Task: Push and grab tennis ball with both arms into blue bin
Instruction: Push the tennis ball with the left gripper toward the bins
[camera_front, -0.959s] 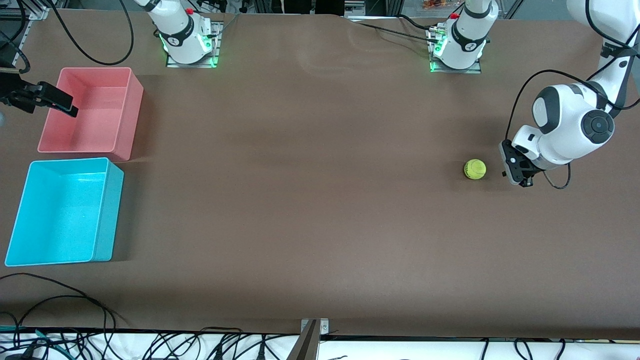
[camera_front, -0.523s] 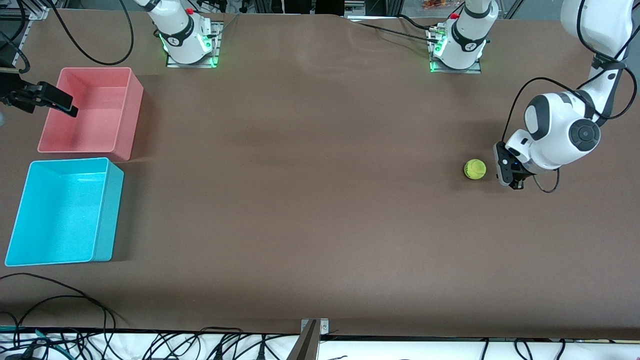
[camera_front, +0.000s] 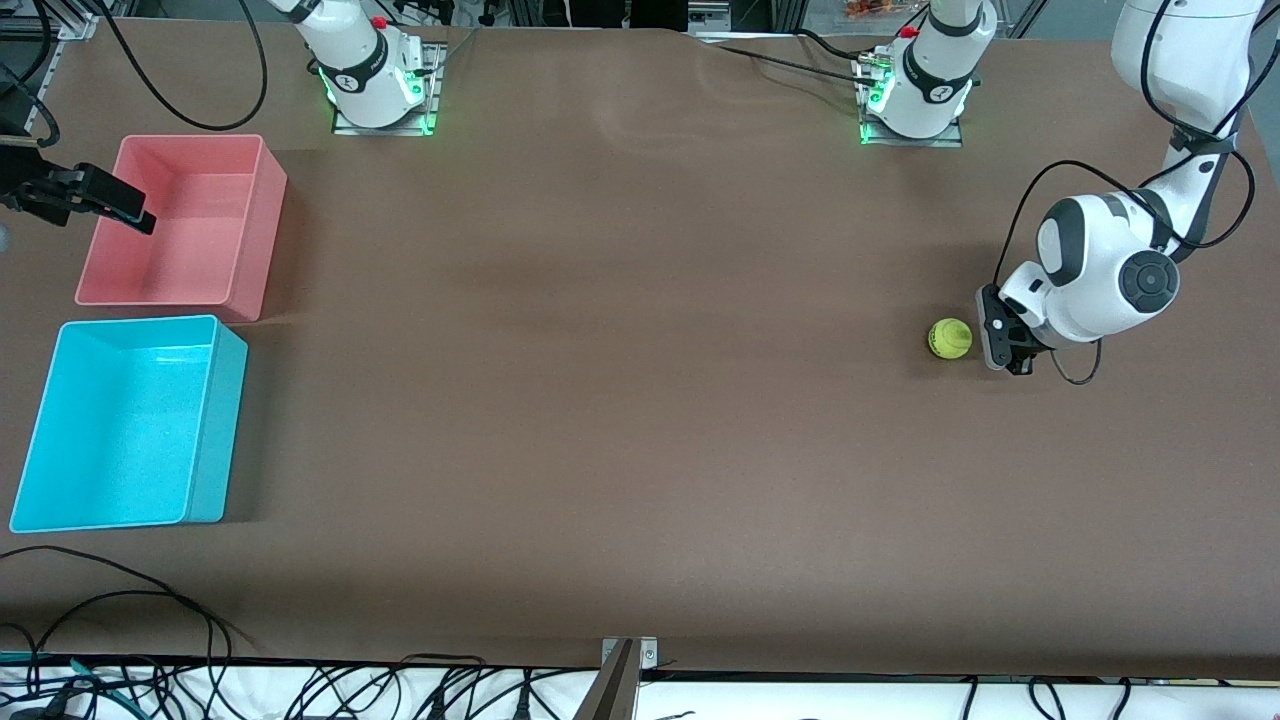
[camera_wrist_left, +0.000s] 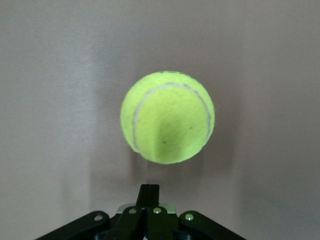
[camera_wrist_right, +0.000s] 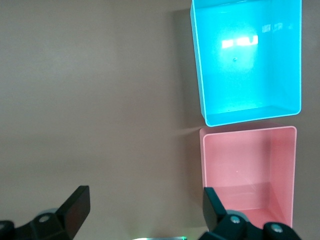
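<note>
A brown counter (camera_front: 620, 400) is carrying everything. The tennis ball (camera_front: 950, 338) is sitting on it toward the left arm's end, well apart from the two tubs at the right arm's end. There the blue bin (camera_front: 215, 430) is lying nearer the front camera, just beside the pink bin (camera_front: 255, 240), and both are standing open.

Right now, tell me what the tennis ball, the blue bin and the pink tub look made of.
Tennis ball: fuzzy yellow-green felt, matte, with a pale curved seam.
Blue bin: probably moulded plastic; smooth walls with a glossy highlight on its floor.
Pink tub: likely the same plastic, smooth with a duller sheen.
</note>
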